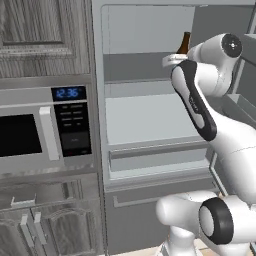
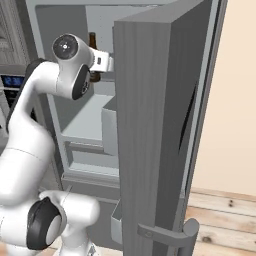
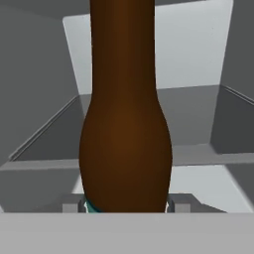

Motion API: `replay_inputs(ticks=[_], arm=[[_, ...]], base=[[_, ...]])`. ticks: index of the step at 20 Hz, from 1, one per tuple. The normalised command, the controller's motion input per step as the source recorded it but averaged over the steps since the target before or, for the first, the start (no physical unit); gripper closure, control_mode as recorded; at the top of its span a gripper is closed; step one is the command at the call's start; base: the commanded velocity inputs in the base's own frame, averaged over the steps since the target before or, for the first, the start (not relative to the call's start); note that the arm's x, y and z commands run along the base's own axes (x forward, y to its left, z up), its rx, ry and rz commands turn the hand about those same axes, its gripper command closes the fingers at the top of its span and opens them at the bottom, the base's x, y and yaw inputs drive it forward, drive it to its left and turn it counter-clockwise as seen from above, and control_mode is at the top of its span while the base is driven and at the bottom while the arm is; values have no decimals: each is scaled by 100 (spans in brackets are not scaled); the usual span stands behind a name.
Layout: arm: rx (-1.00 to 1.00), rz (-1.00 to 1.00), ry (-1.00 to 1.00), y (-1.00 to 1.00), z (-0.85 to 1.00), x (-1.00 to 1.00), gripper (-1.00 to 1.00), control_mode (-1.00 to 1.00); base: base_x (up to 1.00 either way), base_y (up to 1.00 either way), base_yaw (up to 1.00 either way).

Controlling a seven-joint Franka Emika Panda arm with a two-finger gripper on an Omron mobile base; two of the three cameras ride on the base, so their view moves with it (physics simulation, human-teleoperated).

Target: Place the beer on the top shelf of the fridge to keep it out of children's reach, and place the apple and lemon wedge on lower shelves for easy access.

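Brown glass up close: the beer stands upright between the fingertips, gripper part-open and clamped on its lower body. Beyond the gripper lies the fridge interior, the top shelf just ahead.

open fridge, grey top shelf, bare paler lower shelves

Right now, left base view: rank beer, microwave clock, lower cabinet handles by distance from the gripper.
1. Beer: at the gripper, between its fingers, up inside the fridge.
2. Microwave clock: left of the fridge, mid height.
3. Lower cabinet handles: bottom left, farthest.
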Motion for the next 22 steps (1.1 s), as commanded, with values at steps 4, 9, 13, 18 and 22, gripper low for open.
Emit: replay_inputs(ticks=[4,9,13,18,22], arm=[[0,0,0,0,-15,42,100,-100],[0,1,0,0,-12,38,100,-100],[0,2,0,0,-14,39,100,-100],[0,2,0,0,-13,40,100,-100],[0,3,0,0,-10,43,100,-100]], base=[[0,0,0],[0,0,0],[0,0,0],[0,0,0],[0,0,0]])
